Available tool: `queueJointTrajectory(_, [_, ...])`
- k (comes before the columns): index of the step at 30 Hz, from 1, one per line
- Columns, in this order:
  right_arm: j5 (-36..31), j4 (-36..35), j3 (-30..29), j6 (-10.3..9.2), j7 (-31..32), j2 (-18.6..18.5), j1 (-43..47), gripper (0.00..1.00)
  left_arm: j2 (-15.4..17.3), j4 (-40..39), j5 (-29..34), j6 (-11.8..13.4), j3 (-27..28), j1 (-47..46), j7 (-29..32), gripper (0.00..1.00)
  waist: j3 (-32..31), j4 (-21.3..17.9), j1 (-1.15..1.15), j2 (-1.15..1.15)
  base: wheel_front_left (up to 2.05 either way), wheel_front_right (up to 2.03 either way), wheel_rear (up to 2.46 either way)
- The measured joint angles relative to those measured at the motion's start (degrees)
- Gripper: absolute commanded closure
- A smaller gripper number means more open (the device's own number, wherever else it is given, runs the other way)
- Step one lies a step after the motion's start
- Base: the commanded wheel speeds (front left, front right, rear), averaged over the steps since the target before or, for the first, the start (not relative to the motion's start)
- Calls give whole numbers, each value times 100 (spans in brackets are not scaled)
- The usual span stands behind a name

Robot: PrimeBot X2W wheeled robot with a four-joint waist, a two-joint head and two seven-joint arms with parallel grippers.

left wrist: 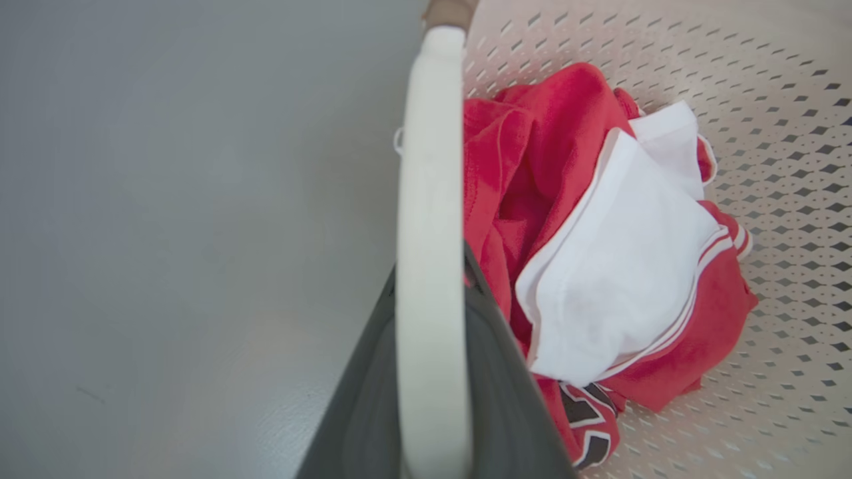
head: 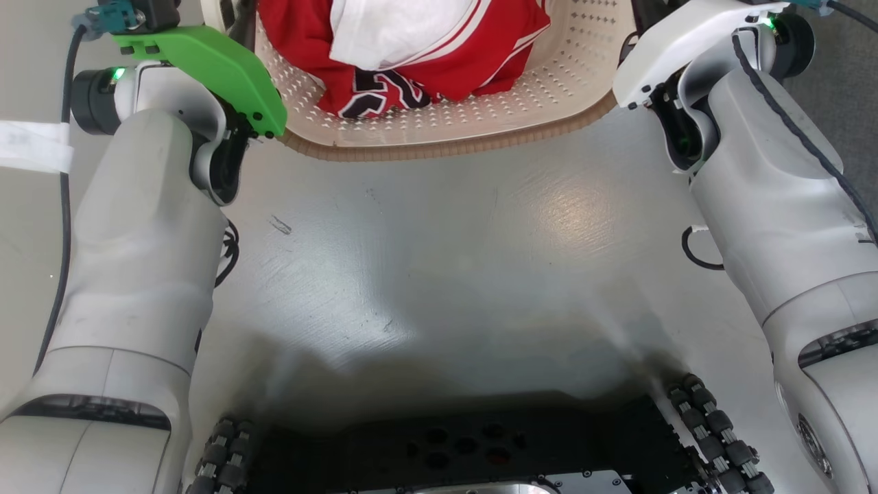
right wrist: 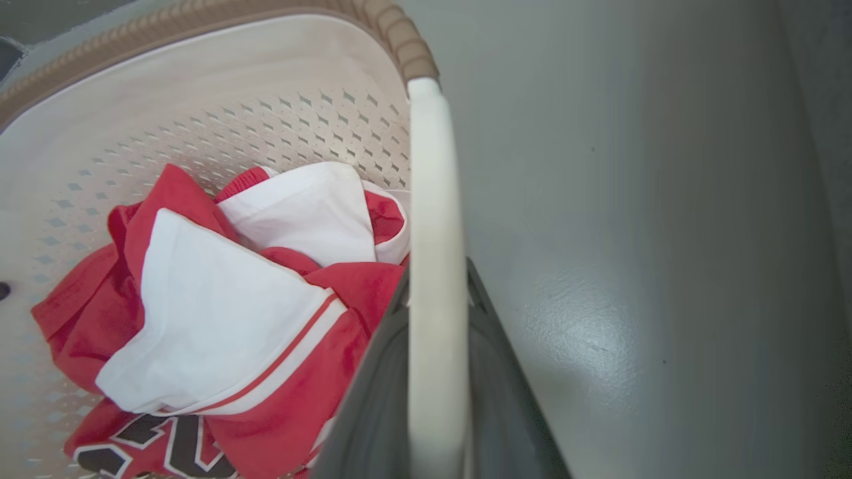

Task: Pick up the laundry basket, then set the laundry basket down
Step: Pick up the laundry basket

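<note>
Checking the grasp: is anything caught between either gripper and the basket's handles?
Nothing visible. The left gripper and right gripper each straddle a white loop handle of the cream-white perforated plastic laundry basket; the red-and-white clothes lie inside.

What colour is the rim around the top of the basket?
Brown, with a woven look. The rim of the laundry basket shows best in the right wrist view.

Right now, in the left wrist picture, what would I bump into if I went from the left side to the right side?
Grey floor → laundry basket's white handle → red jersey → white cloth → laundry basket's holey wall.
</note>
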Motion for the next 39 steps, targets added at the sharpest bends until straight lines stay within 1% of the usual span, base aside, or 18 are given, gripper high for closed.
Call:
queueJointTrajectory(10, [319, 142, 241, 2, -25, 22, 34, 100, 4, 333, -100, 1, -140, -20, -144, 100, -228, -24, 0, 0, 0, 0, 0])
queueJointTrajectory(21, [544, 293, 432, 8, -42, 23, 248, 100, 8, 544, -293, 1, -458, 144, -166, 100, -577, -63, 0, 0, 0, 0, 0])
queueJointTrajectory(27, [672, 352, 547, 52, -42, 27, 380, 100, 8, 657, -369, 1, -554, 240, -166, 100, -859, -85, 0, 0, 0, 0, 0])
queueJointTrajectory(39, [1034, 513, 814, 56, -41, 69, 912, 100, 8, 838, -546, 1, -878, 758, -109, 100, -1587, -144, 0, 0, 0, 0, 0])
